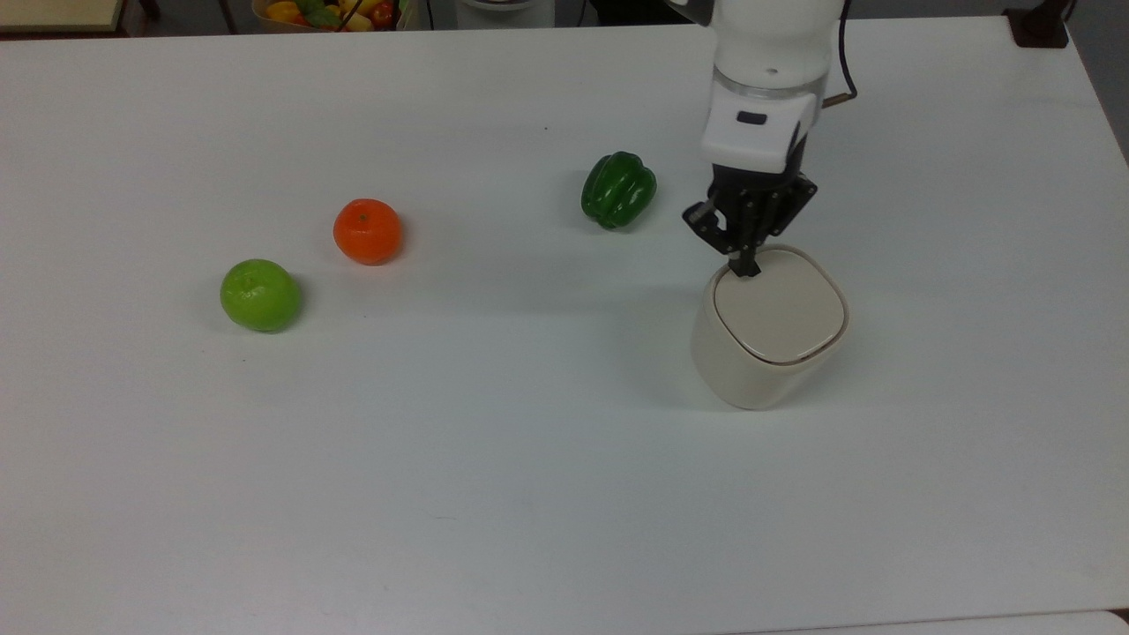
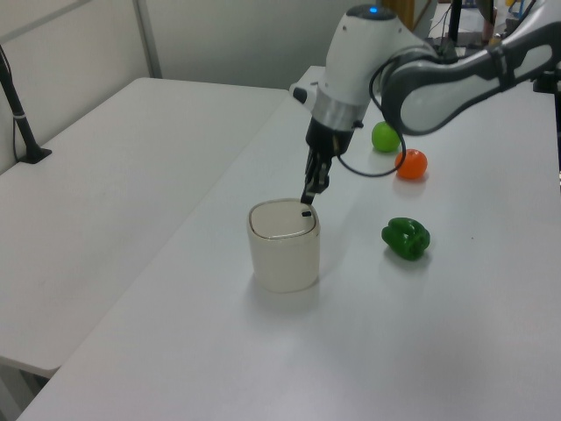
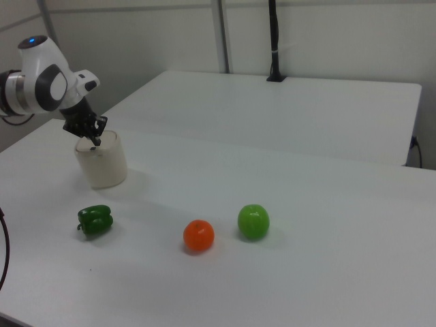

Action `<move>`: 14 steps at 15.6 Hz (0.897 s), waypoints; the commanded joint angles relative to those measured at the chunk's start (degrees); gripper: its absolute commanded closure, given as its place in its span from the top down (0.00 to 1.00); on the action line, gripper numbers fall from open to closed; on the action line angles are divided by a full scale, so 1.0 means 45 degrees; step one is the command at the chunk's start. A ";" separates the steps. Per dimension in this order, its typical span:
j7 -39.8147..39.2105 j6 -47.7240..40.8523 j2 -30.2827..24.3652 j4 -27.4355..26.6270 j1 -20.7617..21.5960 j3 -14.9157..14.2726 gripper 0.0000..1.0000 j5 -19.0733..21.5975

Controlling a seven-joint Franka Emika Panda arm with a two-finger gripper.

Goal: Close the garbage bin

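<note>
The garbage bin point(image 1: 758, 370) is a cream rounded-square tub standing on the white table in the top view's right half. Its lid point(image 1: 779, 306) lies flat and flush in the rim. In the left view the bin point(image 2: 282, 254) shows a small black mark point(image 2: 306, 212) at the lid's far edge. My gripper point(image 1: 743, 267) points down with its black fingers pressed together, shut on nothing. It hangs a little above the lid's edge in the left view point(image 2: 308, 196). In the right view the gripper point(image 3: 95, 141) is at the bin's point(image 3: 103, 167) top.
On the table to the top view's left of the bin lie a green bell pepper point(image 1: 618, 189), an orange point(image 1: 367, 231) and a green apple point(image 1: 260, 295). A basket of fruit point(image 1: 326, 12) sits past the far edge. A black post point(image 3: 274, 41) stands on the neighbouring table.
</note>
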 commanded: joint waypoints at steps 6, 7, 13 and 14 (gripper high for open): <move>-0.0136 -0.4896 -0.2819 -0.0363 -0.2744 -0.0194 0.00 0.0115; -0.0117 -0.5385 -0.3151 -0.0479 -0.3194 -0.0194 0.00 0.0115; 0.0836 -0.7088 -0.4580 -0.1242 -0.4974 -0.0194 0.00 -0.0001; 0.0995 -0.7264 -0.4599 -0.1242 -0.5053 -0.0213 0.00 -0.0099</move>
